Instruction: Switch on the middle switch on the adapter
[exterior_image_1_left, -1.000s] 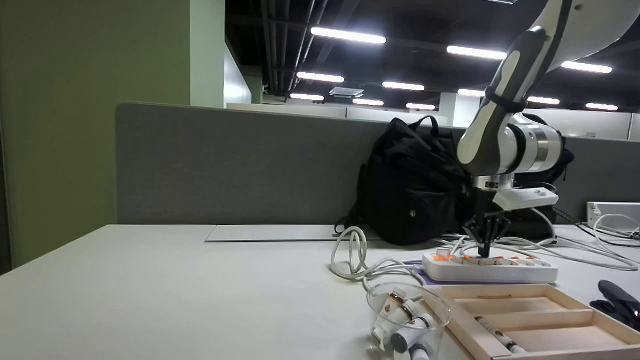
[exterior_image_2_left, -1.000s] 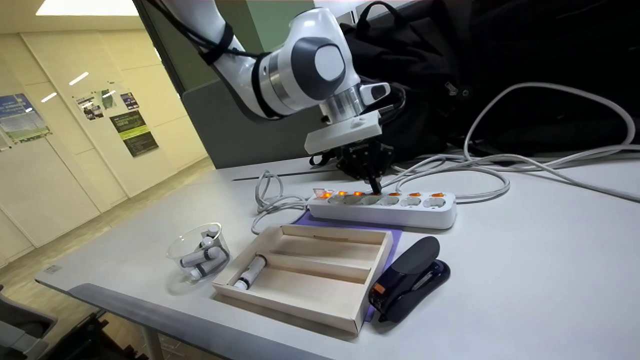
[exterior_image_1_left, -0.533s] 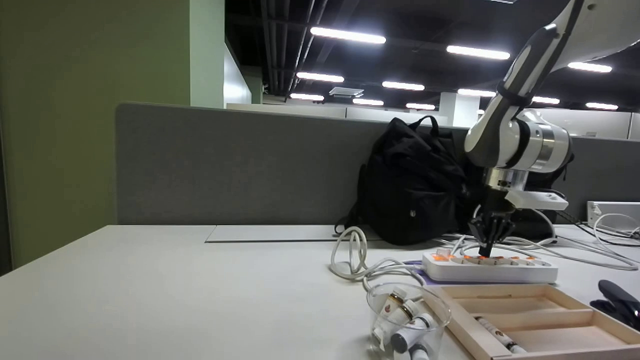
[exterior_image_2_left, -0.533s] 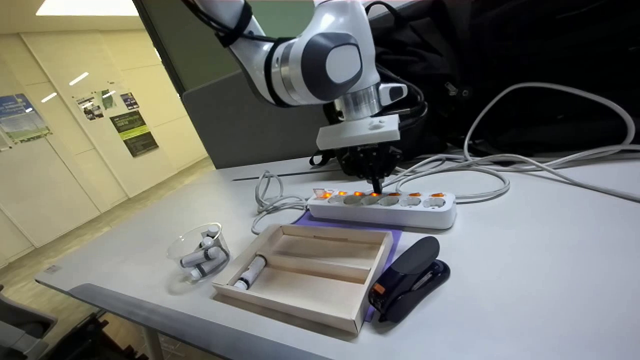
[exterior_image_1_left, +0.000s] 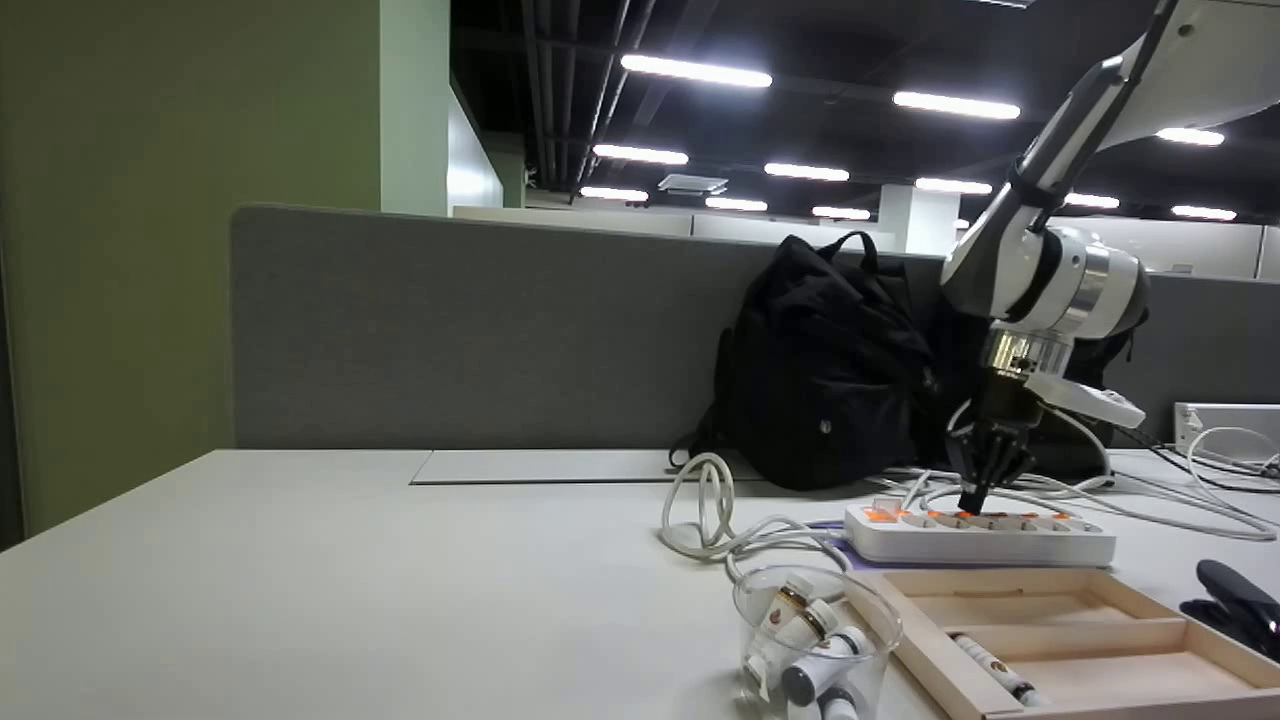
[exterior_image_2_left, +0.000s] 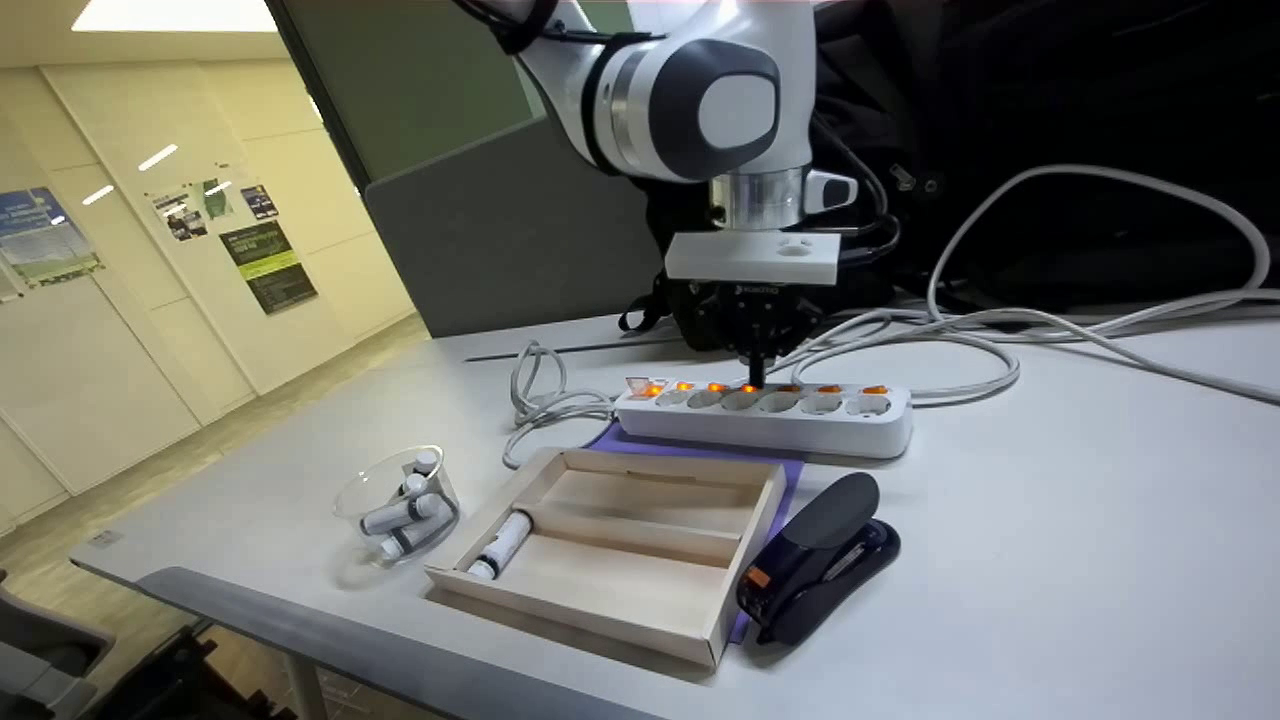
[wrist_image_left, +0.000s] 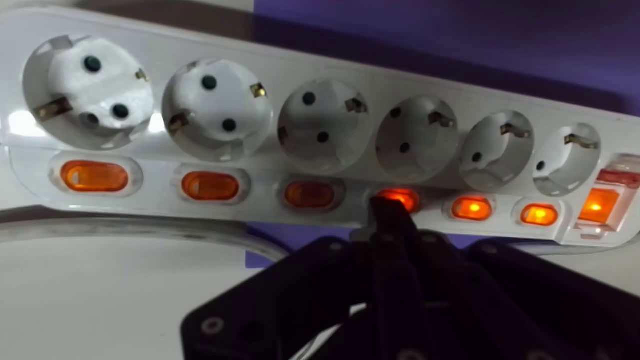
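The adapter, a long white power strip, lies on the table in both exterior views (exterior_image_1_left: 980, 548) (exterior_image_2_left: 765, 428) and fills the wrist view (wrist_image_left: 357, 175). It has a row of round sockets and orange switches. The middle switch (wrist_image_left: 407, 197) glows; the two small switches and the large end switch on one side of it glow too. The switches on its other side are dark. My gripper (wrist_image_left: 392, 212) is shut and empty, pointing down. Its tip covers part of the middle switch; whether it touches is unclear. It also shows in both exterior views (exterior_image_1_left: 970, 503) (exterior_image_2_left: 757, 375).
A wooden tray (exterior_image_2_left: 620, 590) lies in front of the adapter, partly on a purple sheet (exterior_image_2_left: 790, 472). A black stapler (exterior_image_2_left: 820, 560) and a clear cup (exterior_image_1_left: 818, 568) of small bottles stand beside it. White cables (exterior_image_1_left: 710, 520) and a black backpack (exterior_image_1_left: 825, 370) are behind.
The arm has tilted from leaning to more upright while the gripper tip stays at nearly the same place. The middle switch, hidden or dark a second ago, now shows lit.
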